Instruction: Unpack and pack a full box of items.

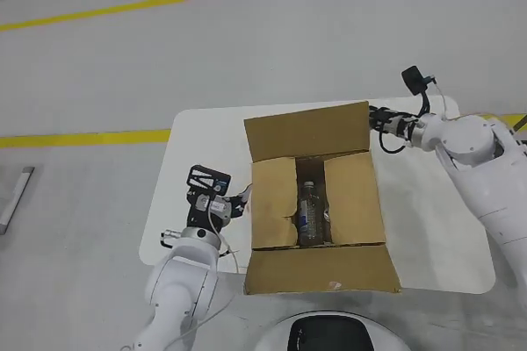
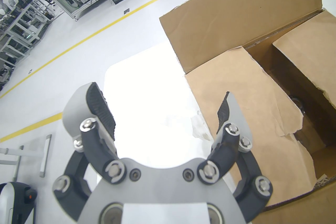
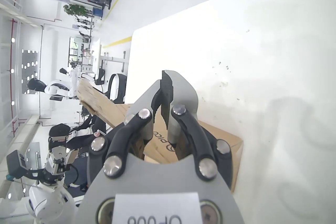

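brown corrugated cardboard box (image 1: 351,197) sits on the white table (image 1: 202,140), flaps out, a clear plastic bottle (image 1: 309,211) inside. right gripper (image 3: 162,89) is shut on nothing behind the far flap (image 1: 307,132); left gripper (image 2: 161,95) hangs spread beside the box. the bottle looks light and slick: grip mid-body.

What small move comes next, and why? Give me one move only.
Probably push the far flap inward over the box with the shut right claw. The side flaps half-cover the opening, leaving the bottle visible only through a narrow gap. The right claw seems shut on nothing behind the far flap at its corner.
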Available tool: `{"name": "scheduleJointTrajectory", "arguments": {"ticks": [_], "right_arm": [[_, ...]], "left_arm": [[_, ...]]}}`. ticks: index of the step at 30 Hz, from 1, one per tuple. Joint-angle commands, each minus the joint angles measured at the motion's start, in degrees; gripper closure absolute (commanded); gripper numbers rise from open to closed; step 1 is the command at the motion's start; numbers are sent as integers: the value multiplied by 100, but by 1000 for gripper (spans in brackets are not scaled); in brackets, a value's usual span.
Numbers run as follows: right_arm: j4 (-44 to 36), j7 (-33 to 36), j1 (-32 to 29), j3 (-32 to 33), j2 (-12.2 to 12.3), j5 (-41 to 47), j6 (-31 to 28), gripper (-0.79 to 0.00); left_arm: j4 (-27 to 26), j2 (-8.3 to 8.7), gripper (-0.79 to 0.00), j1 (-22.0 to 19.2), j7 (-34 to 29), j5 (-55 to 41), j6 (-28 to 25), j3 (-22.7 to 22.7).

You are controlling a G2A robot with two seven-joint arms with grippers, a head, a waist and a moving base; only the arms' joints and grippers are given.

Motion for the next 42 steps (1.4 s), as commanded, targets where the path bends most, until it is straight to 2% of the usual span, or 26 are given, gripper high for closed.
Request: {"name": "scheduleJointTrajectory", "arguments": {"ticks": [1, 8, 16, 21, 25, 34, 40, 42], "right_arm": [[4, 26, 14, 15, -2, 49, -85, 0], [-227, 289, -154, 265, 75, 221, -509, 0], [-916, 629, -525, 579, 219, 82, -648, 0], [-1688, 688, -905, 807, 329, -258, -748, 0], [-2249, 665, -1355, 948, 414, -691, -713, 0], [-3202, 613, -2214, 1224, 525, -949, -835, 0], [-3671, 452, -2599, 1193, 587, -1857, -945, 0], [-3760, 293, -2727, 1149, 581, -1893, -938, 0]], "left_arm": [[1, -6, -785, -2, 10, 0, 0, -4], [11, -29, -785, 9, 36, -39, 4, -22], [-33, -40, -785, 31, 21, -85, -68, -145], [-79, -23, -785, 156, 37, -100, -181, -377], [32, -14, -785, 258, 44, 41, -62, -575], [36, -29, -785, 366, 63, -9, 53, -719], [13, -30, -785, 369, 148, 14, 33, -754], [13, -30, -785, 369, 148, 14, 33, -754]]}}
